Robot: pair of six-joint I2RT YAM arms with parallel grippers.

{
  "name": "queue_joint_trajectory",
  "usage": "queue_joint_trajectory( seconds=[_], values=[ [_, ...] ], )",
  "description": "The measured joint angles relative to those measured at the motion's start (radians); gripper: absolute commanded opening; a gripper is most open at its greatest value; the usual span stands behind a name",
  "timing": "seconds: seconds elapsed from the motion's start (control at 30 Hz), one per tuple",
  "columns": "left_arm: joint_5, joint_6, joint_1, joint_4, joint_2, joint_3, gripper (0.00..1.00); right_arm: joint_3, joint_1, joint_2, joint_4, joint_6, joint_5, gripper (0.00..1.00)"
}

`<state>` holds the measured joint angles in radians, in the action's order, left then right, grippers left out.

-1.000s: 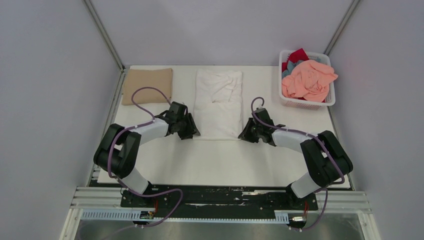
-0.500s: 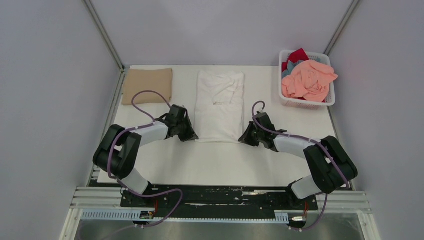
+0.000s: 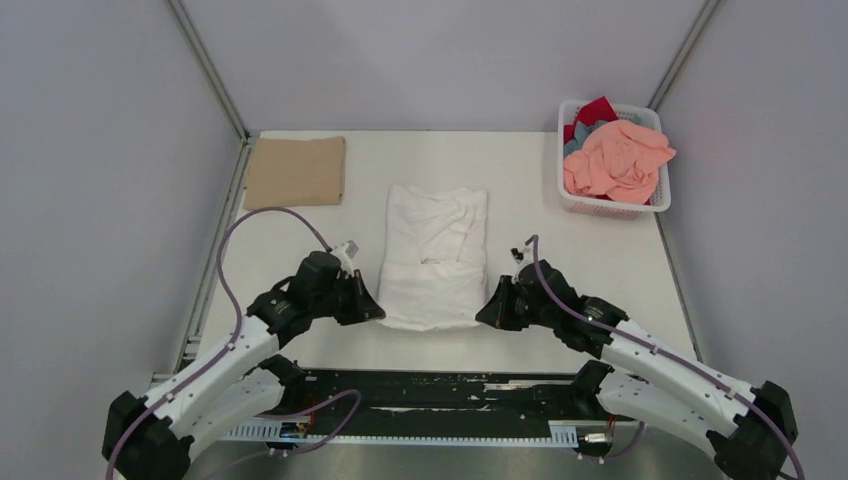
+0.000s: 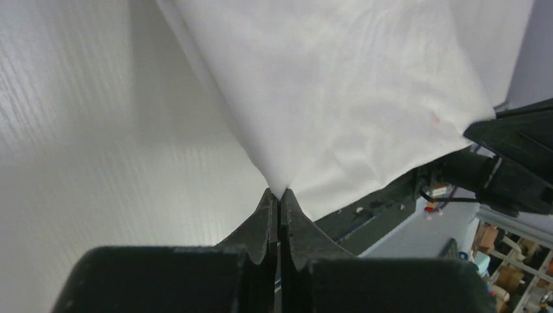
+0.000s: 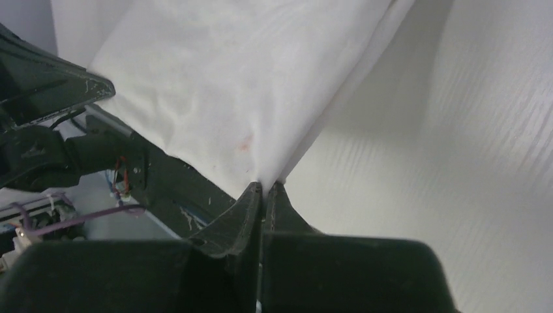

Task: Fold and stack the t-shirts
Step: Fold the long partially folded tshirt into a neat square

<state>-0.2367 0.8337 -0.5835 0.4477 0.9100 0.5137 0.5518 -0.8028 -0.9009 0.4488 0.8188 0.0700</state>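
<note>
The white t-shirt [image 3: 433, 255], folded into a long strip, lies in the middle of the table with its near end lifted. My left gripper [image 3: 370, 310] is shut on its near left corner [image 4: 280, 186]. My right gripper [image 3: 487, 313] is shut on its near right corner [image 5: 264, 173]. The cloth hangs taut between them near the table's front edge. A tan t-shirt [image 3: 296, 171] lies folded at the far left. Salmon pink [image 3: 618, 160], red [image 3: 596, 108] and grey-blue shirts sit heaped in the basket.
The white lattice basket [image 3: 614, 207] stands at the far right. Grey walls close in both sides and the back. The black mounting rail [image 3: 440, 385] runs along the front edge below the lifted cloth.
Both grippers have pulled the white shirt's near end toward the front edge and lifted it. The shirt slid nearer. The arms have risen.
</note>
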Motion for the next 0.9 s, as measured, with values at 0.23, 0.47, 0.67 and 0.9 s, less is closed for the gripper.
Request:
queue_joint_trajectory(
  seconds=[0.23,0.47,0.67,0.9],
  values=[
    [-0.116,-0.015,-0.013,0.137,-0.272,0.041,0.00,0.000,-0.060,0.248,0.102,0.004,0.071,0.00],
    [-0.167,-0.022,-0.013,0.144,-0.288,0.093,0.00,0.021,-0.067,0.330,0.145,0.011,0.016,0.00],
    [-0.102,-0.033,-0.002,0.089,-0.164,0.169,0.00,0.127,-0.066,0.266,0.146,-0.014,-0.171,0.00],
    [-0.095,-0.038,0.125,-0.025,0.041,0.241,0.00,0.275,0.017,0.066,0.103,-0.099,-0.280,0.00]
  ],
)
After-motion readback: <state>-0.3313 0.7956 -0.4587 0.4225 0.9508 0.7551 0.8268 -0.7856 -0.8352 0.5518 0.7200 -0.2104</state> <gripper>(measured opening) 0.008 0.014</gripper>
